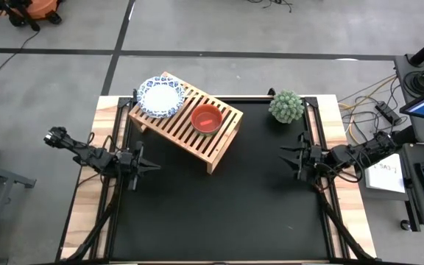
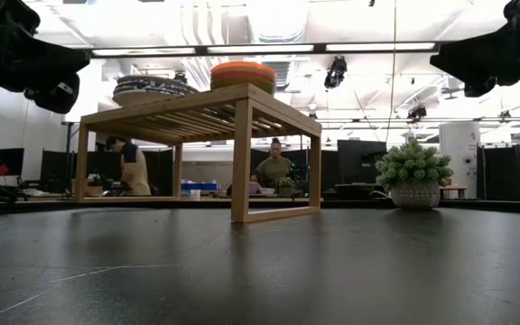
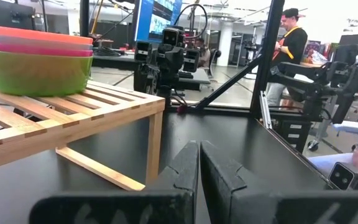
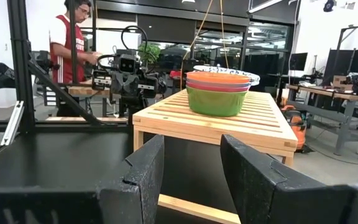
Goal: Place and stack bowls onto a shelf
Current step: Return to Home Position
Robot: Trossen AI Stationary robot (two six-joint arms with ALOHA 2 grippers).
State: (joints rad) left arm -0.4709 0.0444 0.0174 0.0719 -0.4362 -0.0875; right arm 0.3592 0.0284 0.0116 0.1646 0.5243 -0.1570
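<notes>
Left wrist view: left gripper jaws pressed together, holding nothing, over the table; shelf just beside, carrying the plastic stack, red uppermost
Right wrist view: right gripper jaws spread, holding nothing; it faces the shelf end; white stack sits behind the plastic stack
High view: both grippers well apart from the shelf, one at each side of the table; white stack on the shelf's far-left end, plastic stack mid-shelf; plant near the right gripper
Low view: both stacks sit level on the shelf top; grippers at the upper corners, clear of it
Homing well: stacking looks finished, nothing to carry; draw each gripper straight away from the shelf, slowly, so nothing clips a leg or the plant; leave both stacks untouched
</notes>
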